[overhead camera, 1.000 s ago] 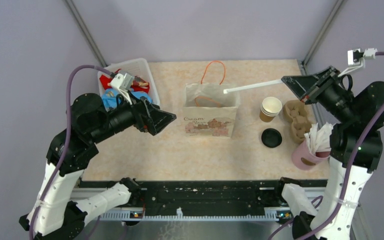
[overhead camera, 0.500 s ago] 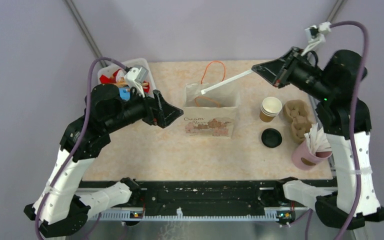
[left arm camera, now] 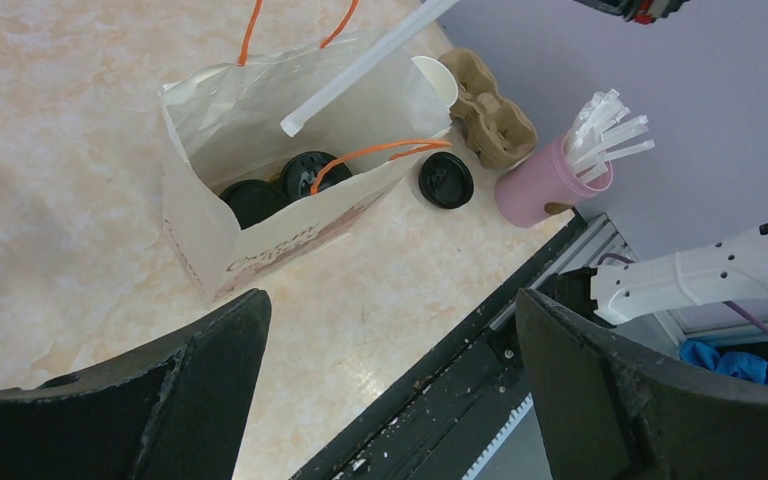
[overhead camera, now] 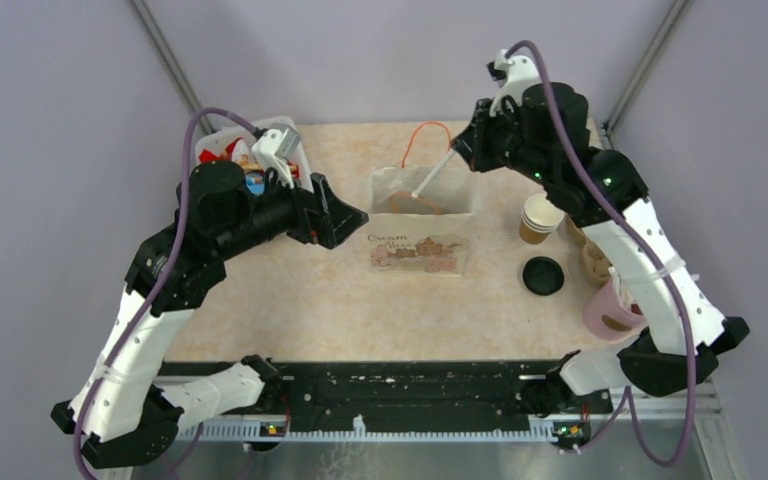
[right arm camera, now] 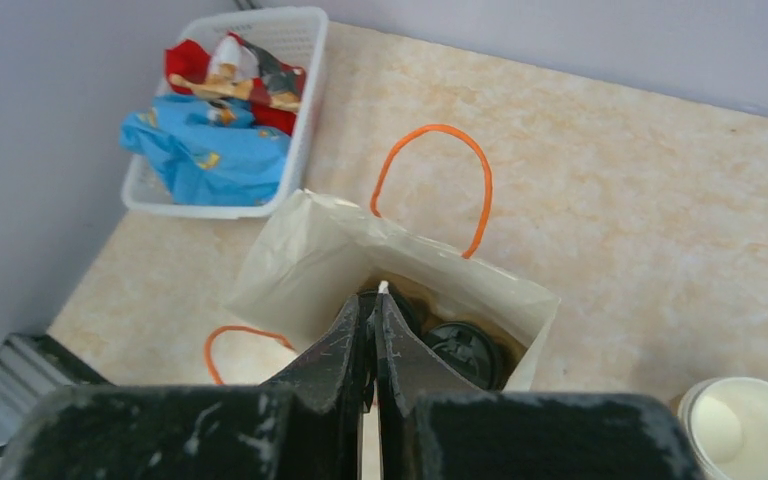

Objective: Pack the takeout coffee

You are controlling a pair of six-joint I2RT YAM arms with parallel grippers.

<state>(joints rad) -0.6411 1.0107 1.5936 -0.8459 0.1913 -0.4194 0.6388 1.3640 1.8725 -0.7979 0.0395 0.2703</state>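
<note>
Right gripper (right arm camera: 372, 322) is up over the paper bag (overhead camera: 422, 240), fingers pressed together on a white stick (left arm camera: 360, 65). The stick slants down so its free end hangs inside the bag's open mouth. It's pinched by its top end and aimed at the gap beside the drinks, which looks like the reason for the steep angle.

And there's the takeout coffee (left arm camera: 310, 176): two black lids side by side on the bag's floor, the cups beneath them hidden by the bag wall. So the coffee looks packed already, and this reads as the extras going in.

Left gripper (left arm camera: 390, 300) hangs just beside the bag's left side, jaws wide apart, holding nothing and touching nothing that I can see. My guess is it's there to steady the bag if the thin paper leans.

On the counter (overhead camera: 340, 300) to the right of the bag stand an open cup (overhead camera: 541, 217), a spare black lid (overhead camera: 543, 275) and the pink cup (left arm camera: 543, 188) bristling with more sticks, beside the pulp tray (left arm camera: 490, 110). The snack basket (right arm camera: 230, 110) sits far left, out of it.

Next call, I'd say: let go only once the stick's end is well below the rim, or it tips out over the edge.
</note>
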